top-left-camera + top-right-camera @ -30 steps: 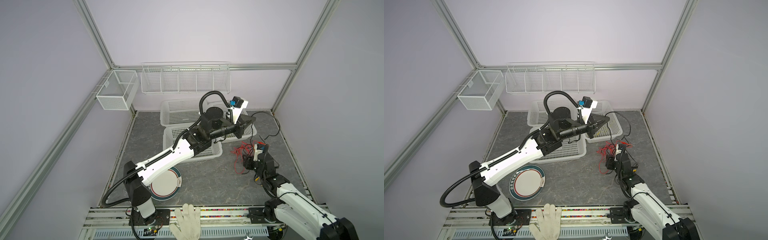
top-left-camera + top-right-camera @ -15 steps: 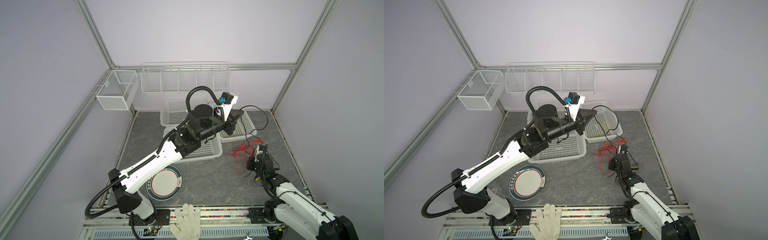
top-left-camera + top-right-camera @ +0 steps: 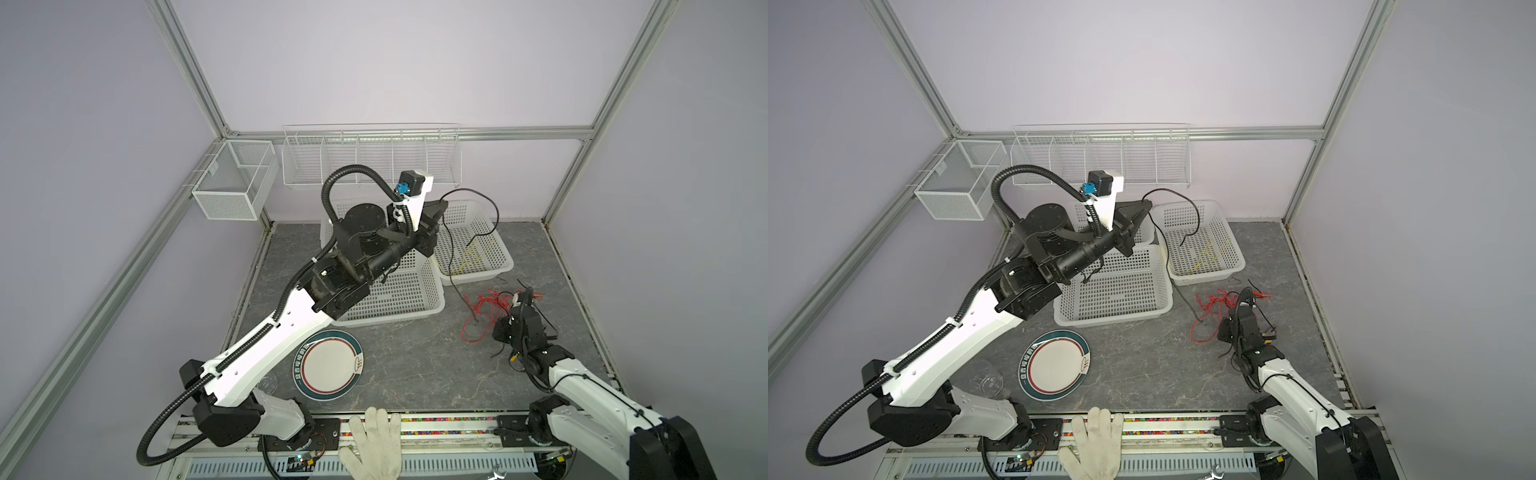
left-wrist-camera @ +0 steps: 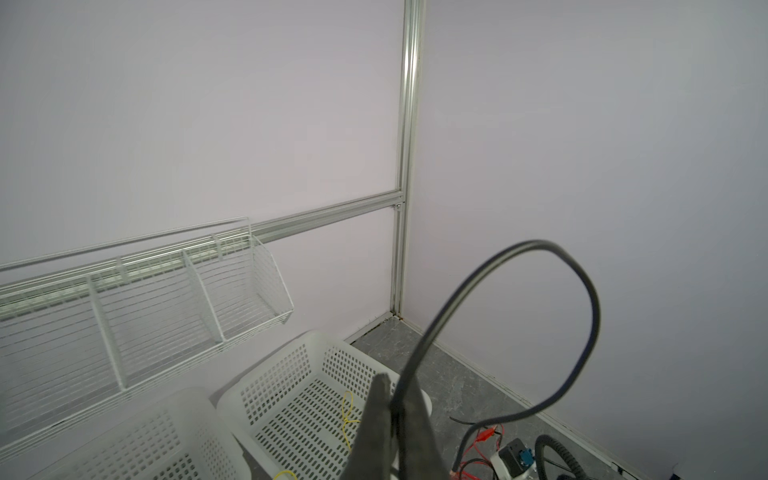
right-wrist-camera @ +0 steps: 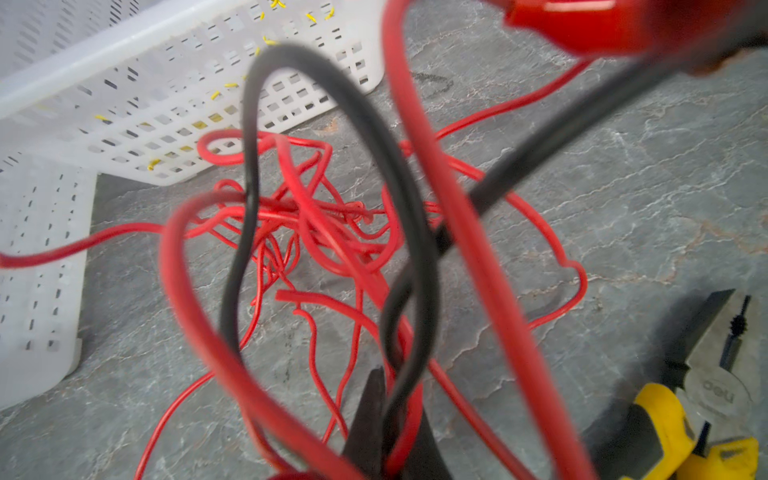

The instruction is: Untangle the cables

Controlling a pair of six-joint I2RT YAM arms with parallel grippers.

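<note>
The red cable tangle (image 3: pixel 484 305) lies at the table's (image 3: pixel 415 365) 3 o'clock. The right gripper (image 5: pixel 395 399) clamps the black cable (image 3: pixel 467 190) and a red strand together. The left gripper (image 4: pixel 392 401), at 12 o'clock, pinches it aloft. Pulling could cinch the knot.

Left pincer (image 4: pixel 391 395), right pincer (image 5: pixel 390 401): both closed.

The surface (image 3: pixel 415 345) is seen finished in matt grey veined stone. The baskets (image 3: pixel 395 316) are moulded from perforated white plastic, the wall rack (image 3: pixel 374 166) is formed of white-coated wire, and the frame (image 3: pixel 498 134) of brushed metal. The red cables (image 5: pixel 307 214) and a black cable (image 5: pixel 249 166) are sheathed in smooth, slightly glossy insulation; a glove (image 3: pixel 374 444) is knitted of white cloth.
</note>
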